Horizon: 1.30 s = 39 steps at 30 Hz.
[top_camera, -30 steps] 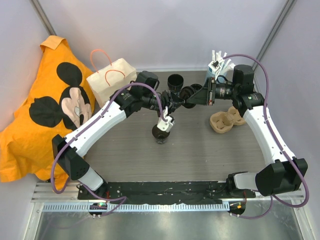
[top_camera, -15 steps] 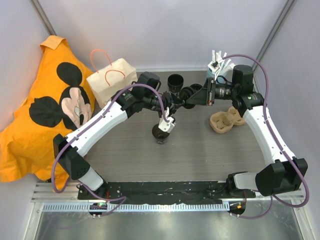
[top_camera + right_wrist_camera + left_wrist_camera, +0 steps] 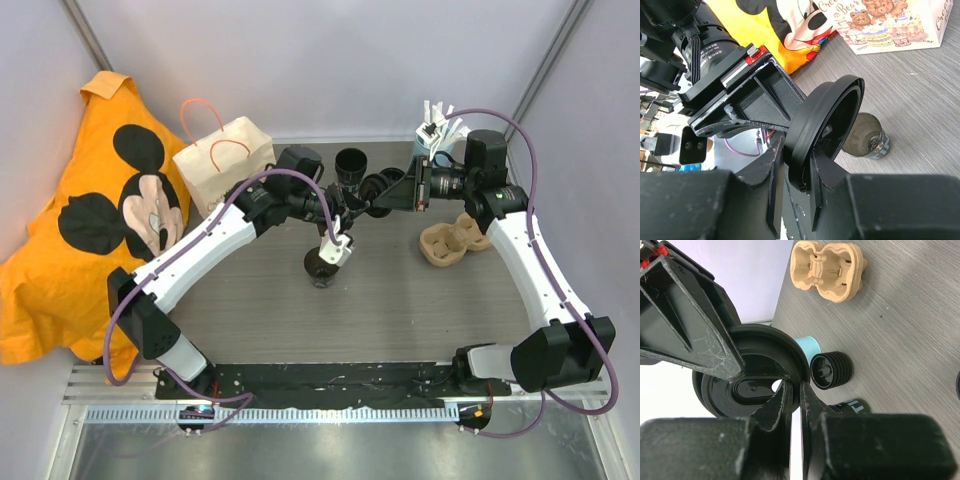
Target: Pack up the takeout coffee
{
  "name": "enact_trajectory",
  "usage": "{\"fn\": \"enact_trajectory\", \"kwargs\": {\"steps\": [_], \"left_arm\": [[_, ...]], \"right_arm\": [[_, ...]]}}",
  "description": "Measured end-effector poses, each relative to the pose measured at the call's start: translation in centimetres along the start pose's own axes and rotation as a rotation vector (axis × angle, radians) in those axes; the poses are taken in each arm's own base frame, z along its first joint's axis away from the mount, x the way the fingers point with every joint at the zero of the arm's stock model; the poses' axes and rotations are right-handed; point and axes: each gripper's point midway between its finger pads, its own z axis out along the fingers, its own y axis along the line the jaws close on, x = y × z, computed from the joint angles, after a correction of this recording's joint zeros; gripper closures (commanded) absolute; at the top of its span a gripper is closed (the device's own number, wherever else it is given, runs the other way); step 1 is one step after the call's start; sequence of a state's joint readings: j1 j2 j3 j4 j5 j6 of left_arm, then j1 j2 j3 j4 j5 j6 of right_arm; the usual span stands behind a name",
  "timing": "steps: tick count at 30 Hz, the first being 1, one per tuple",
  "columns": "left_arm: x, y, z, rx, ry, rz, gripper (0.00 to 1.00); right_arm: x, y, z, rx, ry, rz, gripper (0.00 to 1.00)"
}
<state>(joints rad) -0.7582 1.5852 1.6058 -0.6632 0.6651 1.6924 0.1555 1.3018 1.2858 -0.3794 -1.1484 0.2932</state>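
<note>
The right claw (image 3: 796,152) is clamped on the rim of a black round plastic lid (image 3: 832,112), held on edge in the air above the grey worktop (image 3: 400,300). The left claw (image 3: 795,386) pinches the same lid's rim (fingers nearly together). A small black round takeout cup (image 3: 322,268) stands open on the worktop below them.

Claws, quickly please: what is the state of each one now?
Left claw: closed on the black lid at its rim.
Right claw: closed on the same lid.
</note>
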Motion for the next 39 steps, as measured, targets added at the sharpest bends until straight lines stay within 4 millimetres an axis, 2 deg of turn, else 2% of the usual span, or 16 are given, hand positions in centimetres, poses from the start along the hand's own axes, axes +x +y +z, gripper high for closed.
{"fn": "enact_trajectory", "kwargs": {"steps": [4, 7, 10, 11, 14, 16, 22, 28, 35, 39], "left_arm": [[0.1, 0.0, 0.0, 0.001, 0.007, -0.009, 1.0], [0.3, -0.1, -0.1, 0.002, 0.017, -0.015, 1.0], [0.4, -0.1, -0.1, 0.001, 0.027, -0.038, 1.0], [0.5, -0.2, -0.1, 0.002, 0.032, -0.051, 1.0], [0.9, -0.6, -0.2, 0.005, 0.065, -0.123, 1.0], [1.4, -1.0, -0.3, 0.005, 0.095, -0.187, 1.0], [3.1, -2.4, -1.6, 0.0, 0.236, -0.403, 1.0], [3.4, -4.6, -4.5, 0.017, 0.383, -0.603, 1.0], [3.1, -5.2, -7.4, -0.024, 0.522, -0.858, 1.0], [2.4, -5.2, -8.7, -0.056, 0.56, -0.988, 1.0]], "right_arm": [[0.0, 0.0, 0.0, 0.003, 0.001, 0.002, 0.79], [0.0, -0.1, 0.0, 0.004, 0.0, 0.0, 0.74], [0.0, -0.2, 0.0, 0.011, -0.001, 0.001, 0.61], [0.0, -0.2, 0.0, 0.012, -0.001, 0.002, 0.51], [0.1, -0.4, 0.0, 0.021, -0.001, -0.005, 0.36], [-0.1, -0.6, -0.1, 0.034, -0.003, -0.013, 0.3], [-1.8, -1.2, -1.5, 0.098, -0.042, -0.056, 0.26], [-3.3, -2.3, -3.1, 0.176, -0.076, -0.104, 0.26], [-2.5, -5.6, -4.0, 0.271, -0.044, -0.073, 0.26], [-1.7, -6.6, -4.3, 0.306, -0.008, -0.069, 0.25]]}}
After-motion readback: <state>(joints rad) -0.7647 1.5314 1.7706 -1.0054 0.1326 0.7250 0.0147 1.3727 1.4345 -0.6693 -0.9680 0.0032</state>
